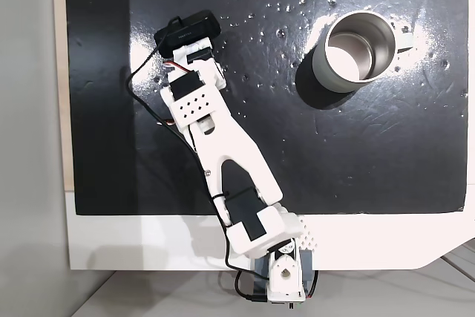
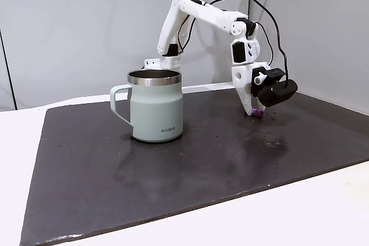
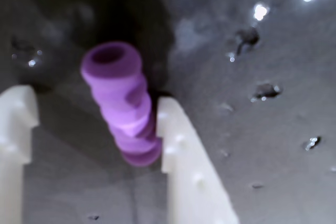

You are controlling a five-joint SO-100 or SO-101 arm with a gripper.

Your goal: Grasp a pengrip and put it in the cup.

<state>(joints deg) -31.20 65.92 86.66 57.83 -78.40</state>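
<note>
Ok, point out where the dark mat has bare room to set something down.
Bare: the black mat in front of the pale metal cup, and between cup and gripper. Crowded around the gripper, where the purple ridged pengrip lies.

A: Wrist view: pengrip (image 3: 124, 106) blurred, ridges soft. Both fingers (image 3: 181, 150) cut off at bottom edge.

B: Fixed views: gripper (image 2: 254, 112) tips hidden under arm from above; side-on, pengrip (image 2: 258, 113) too small, contact w/ mat (image 2: 173, 171) unclear.
</note>
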